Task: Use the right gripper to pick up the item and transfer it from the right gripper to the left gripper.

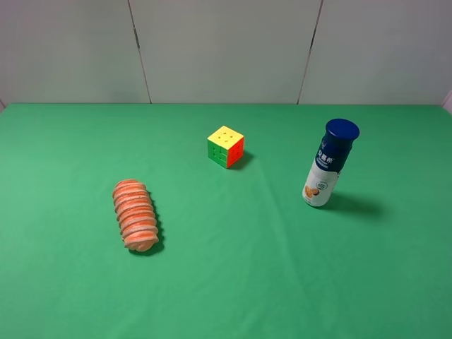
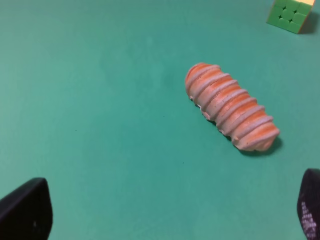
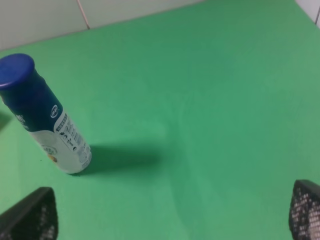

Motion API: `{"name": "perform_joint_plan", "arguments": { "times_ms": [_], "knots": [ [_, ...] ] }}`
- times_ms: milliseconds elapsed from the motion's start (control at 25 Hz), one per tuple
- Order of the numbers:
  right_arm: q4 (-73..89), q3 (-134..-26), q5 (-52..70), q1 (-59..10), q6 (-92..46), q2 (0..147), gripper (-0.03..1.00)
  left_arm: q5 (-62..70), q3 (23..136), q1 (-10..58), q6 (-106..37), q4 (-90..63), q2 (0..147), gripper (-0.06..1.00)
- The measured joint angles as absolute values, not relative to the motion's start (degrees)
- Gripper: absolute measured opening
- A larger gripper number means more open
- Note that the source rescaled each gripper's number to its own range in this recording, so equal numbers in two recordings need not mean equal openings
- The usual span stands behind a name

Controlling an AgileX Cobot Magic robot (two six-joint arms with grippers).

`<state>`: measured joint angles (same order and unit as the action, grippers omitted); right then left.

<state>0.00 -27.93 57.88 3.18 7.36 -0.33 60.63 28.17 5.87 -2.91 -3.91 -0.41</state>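
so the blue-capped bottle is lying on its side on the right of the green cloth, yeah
No: the blue-capped bottle stands upright, not on its side, as the exterior high view shows. It is on the right of the green cloth.
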Motion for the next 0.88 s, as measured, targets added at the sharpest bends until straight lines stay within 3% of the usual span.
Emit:
{"name": "perform_joint_plan", "arguments": {
  "times_ms": [880],
  "knots": [
    [0.0, -27.93, 57.88, 3.18, 7.36, -0.33, 1.0, 60.63, 28.17, 5.87, -2.91, -3.91, -0.41, 1.0]
  ]
}}
